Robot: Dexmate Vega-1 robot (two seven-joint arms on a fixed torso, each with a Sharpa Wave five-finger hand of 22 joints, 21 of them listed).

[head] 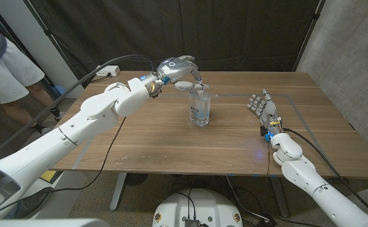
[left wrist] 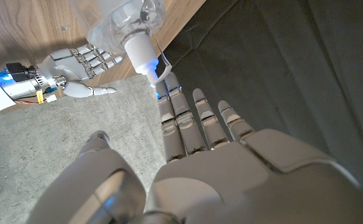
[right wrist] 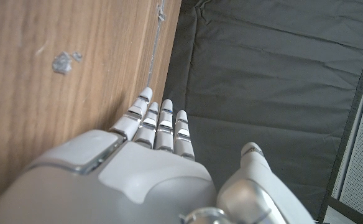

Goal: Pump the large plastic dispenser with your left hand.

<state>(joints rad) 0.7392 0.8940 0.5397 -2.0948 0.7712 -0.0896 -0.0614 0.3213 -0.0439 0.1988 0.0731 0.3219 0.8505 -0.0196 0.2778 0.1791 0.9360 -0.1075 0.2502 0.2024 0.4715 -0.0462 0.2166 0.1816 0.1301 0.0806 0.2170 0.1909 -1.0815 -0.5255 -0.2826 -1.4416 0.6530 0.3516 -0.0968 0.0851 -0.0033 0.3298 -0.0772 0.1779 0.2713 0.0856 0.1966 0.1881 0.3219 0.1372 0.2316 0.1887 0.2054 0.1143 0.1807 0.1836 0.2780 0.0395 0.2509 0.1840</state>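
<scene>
The clear dispenser (head: pixel 200 108) stands upright mid-desk (head: pixel 171 142). The left hand (head: pixel 179 70) is at its pump top, fingers partly closed. The right hand (head: pixel 264 107) stands on edge well apart, fingers straight and empty.

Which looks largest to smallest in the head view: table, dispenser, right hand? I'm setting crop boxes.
1. Table, by far the largest.
2. Dispenser and right hand look about alike; I would not rank them.
</scene>
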